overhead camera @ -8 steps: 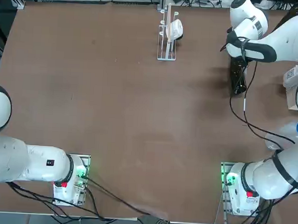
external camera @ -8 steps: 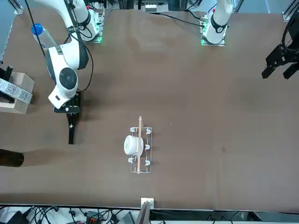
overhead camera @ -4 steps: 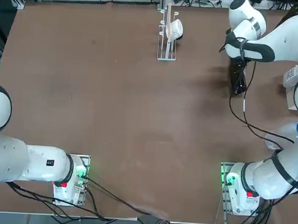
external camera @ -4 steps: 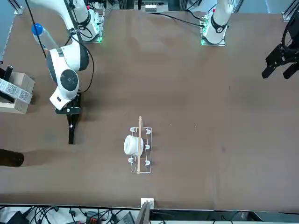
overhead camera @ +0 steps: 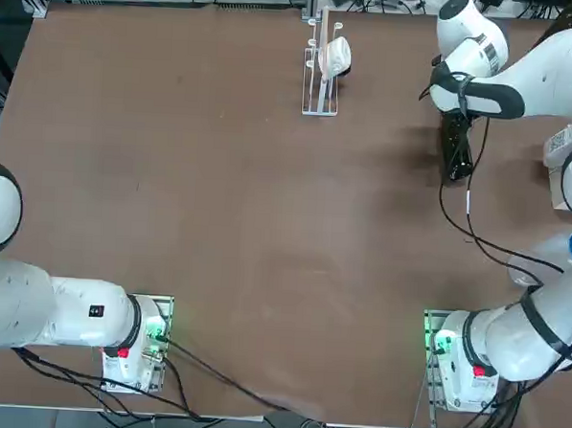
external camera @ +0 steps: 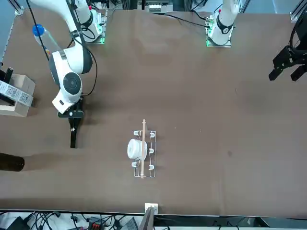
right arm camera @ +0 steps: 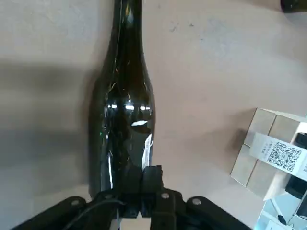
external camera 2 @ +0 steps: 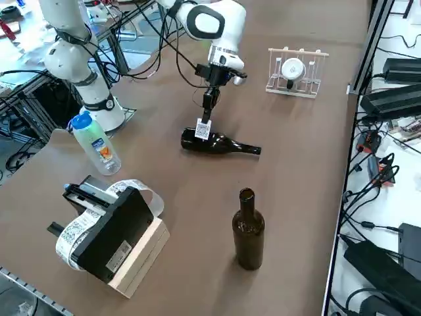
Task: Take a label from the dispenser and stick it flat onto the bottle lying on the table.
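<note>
White label (external camera 2: 202,130) pinched in right gripper (external camera 2: 207,113), apparently touching bottle (external camera 2: 217,143)

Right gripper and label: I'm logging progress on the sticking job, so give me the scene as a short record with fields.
right gripper: shut on the label, above the lying bottle's body
label: hangs from the fingertips, low against the bottle
bottle: dark, lying on the table
dispenser: on a wooden block near the table edge, printed strip curling out
second dark bottle: upright
</note>
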Robot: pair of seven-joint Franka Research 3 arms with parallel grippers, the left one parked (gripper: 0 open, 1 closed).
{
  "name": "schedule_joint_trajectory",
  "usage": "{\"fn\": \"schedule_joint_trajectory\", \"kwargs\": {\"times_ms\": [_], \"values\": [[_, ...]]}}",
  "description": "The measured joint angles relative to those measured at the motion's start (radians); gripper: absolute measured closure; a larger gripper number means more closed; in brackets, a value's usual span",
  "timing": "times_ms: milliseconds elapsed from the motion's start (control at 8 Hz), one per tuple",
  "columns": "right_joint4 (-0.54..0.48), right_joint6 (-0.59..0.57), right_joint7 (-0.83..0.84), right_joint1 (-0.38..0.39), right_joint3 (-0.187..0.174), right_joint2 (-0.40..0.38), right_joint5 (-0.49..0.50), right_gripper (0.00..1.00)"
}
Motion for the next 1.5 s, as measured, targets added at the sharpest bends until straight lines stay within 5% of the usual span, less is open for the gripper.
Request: {"fn": "schedule_joint_trajectory", "kwargs": {"times_ms": [1500], "values": [[0.032, 0.002, 0.001, 0.002, 0.004, 0.032, 0.037, 0.99]]}}
